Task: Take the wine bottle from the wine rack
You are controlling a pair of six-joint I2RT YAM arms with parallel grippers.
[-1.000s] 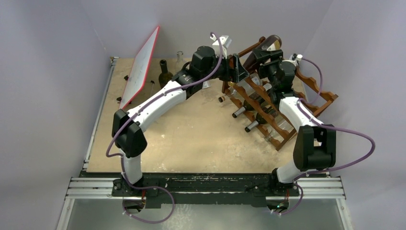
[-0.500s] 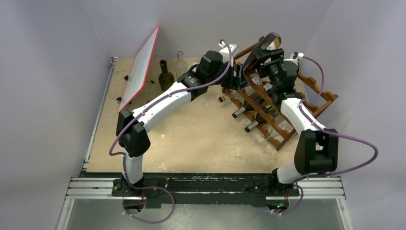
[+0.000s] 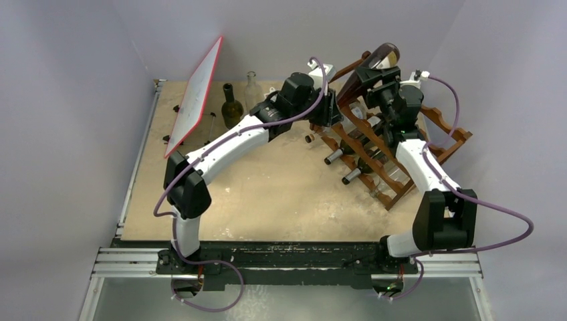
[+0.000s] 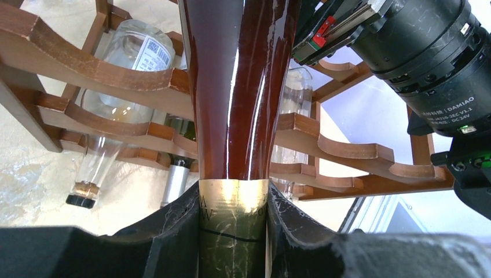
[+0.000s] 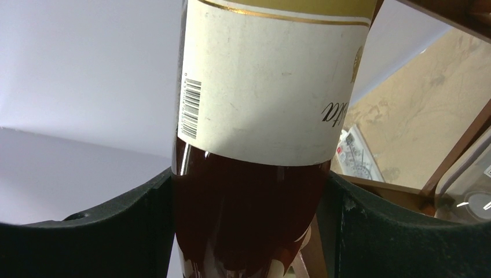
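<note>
Top external: the wine bottle (image 3: 374,61) is seen tilted up over the far end of the wine rack (image 3: 391,190), held by the left gripper (image 3: 334,107) and the right gripper (image 3: 376,79). Left wrist: its gold-foiled neck, lettered "A W", is clamped between the fingers (image 4: 173,231); "DAMIAO" is printed on a motor (image 4: 440,63). Right wrist: the body is clamped just below a white, barcoded label (image 5: 266,87).

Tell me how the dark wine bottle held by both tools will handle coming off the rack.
The wine bottle looks like glossy glass, so probably rigid but slippery; the left tool pinches its foil-wrapped neck, which may slide. Its wide body, clamped by the right tool, likely carries most weight. Knocking the wine rack rails could chip it.
</note>
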